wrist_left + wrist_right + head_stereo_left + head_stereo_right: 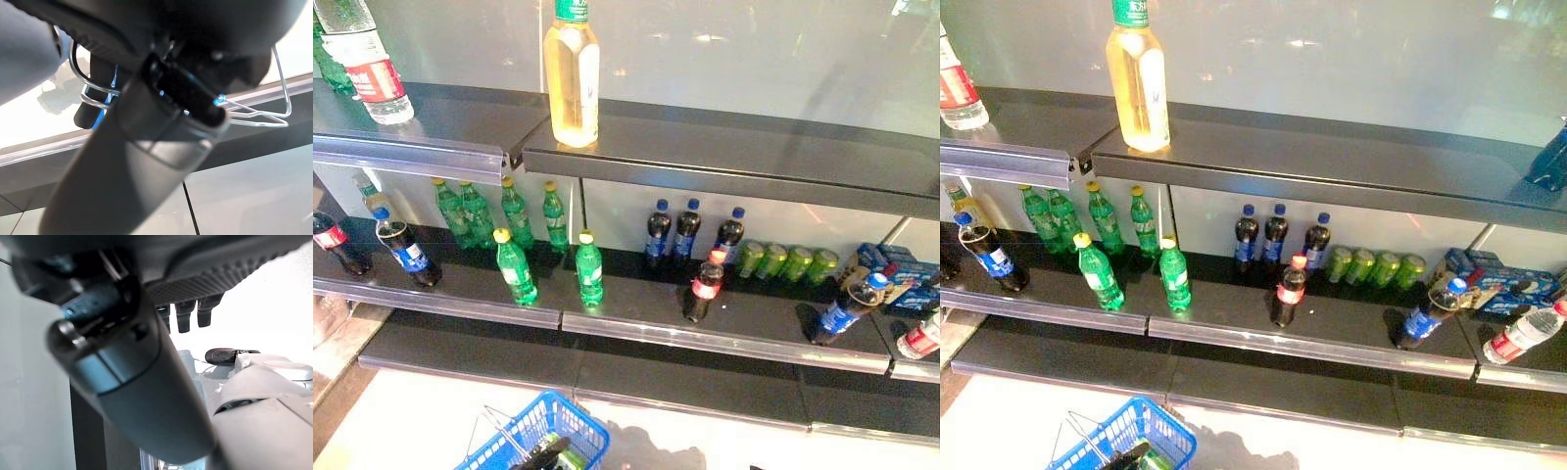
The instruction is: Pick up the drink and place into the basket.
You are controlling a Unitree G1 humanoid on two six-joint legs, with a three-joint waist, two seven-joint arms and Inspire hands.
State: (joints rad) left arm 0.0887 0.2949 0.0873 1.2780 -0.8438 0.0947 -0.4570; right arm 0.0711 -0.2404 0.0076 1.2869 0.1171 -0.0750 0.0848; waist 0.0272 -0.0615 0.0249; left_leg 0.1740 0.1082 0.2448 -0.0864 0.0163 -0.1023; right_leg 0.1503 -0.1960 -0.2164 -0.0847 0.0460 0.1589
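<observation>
Blue plastic mesh marks my basket (533, 436) at the bottom left of the frame, hanging from its wire handle (98, 93), which my left hand (95, 105) has its fingers curled round. A green bottle (570, 458) already seems to lie inside. My right hand (188, 316) holds nothing; its fingers hang straight and relaxed, away from the shelves.

The drinks wait on the middle shelf (724, 338), centre of the frame. I judge the red-capped cola (704, 286) the best pick: it stands alone at the front, apart from the dark bottles (685, 231) behind it. I should come in level with my right hand, wrap it round the body below the label, lift straight up past the shelf lip, and keep the basket steady underneath before I let go.
</observation>
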